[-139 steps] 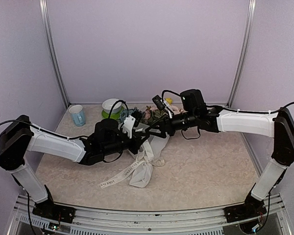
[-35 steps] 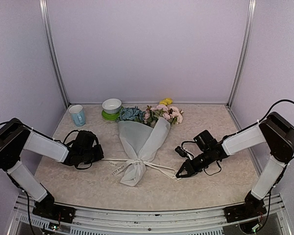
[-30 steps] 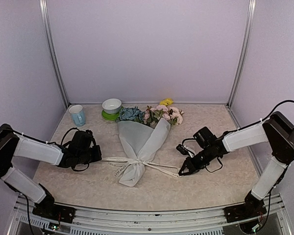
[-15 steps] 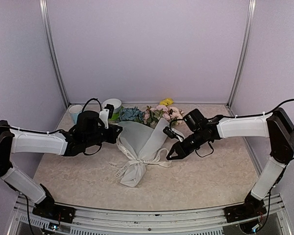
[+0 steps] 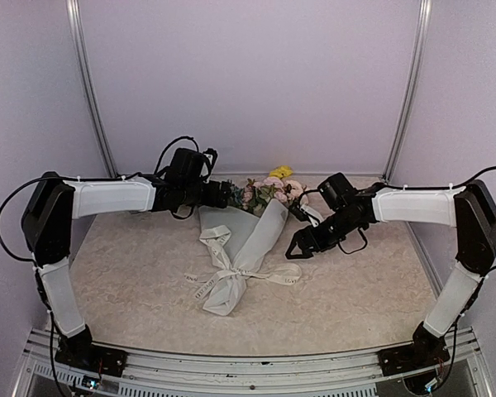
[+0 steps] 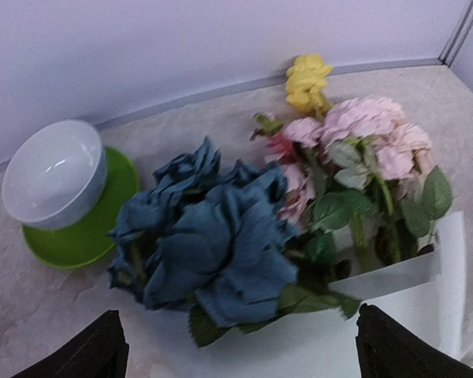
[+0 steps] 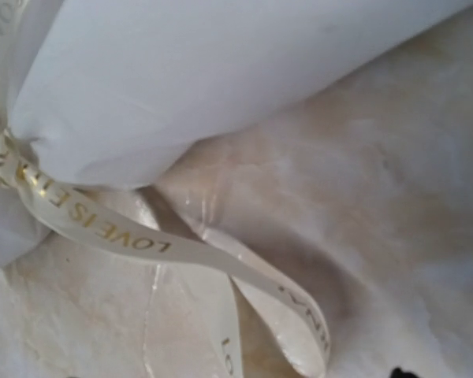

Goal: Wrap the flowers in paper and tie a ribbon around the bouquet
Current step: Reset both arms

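Left gripper (image 6: 243, 350) spread wide over the bouquet (image 5: 246, 236) blooms, upper centre; right gripper (image 5: 298, 249) spread beside the tied ribbon (image 7: 102, 230), pinching nothing.

Blue, pink and yellow flowers (image 6: 244, 228); white paper (image 7: 221, 79); cream ribbon (image 7: 126, 236) lettered in gold; white bowl (image 6: 55, 173), green saucer (image 6: 91, 240).

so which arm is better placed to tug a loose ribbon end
Right, probably: the right pincer hangs close to the ribbon end and its camera shows it; the left pincer is up by the flowers.
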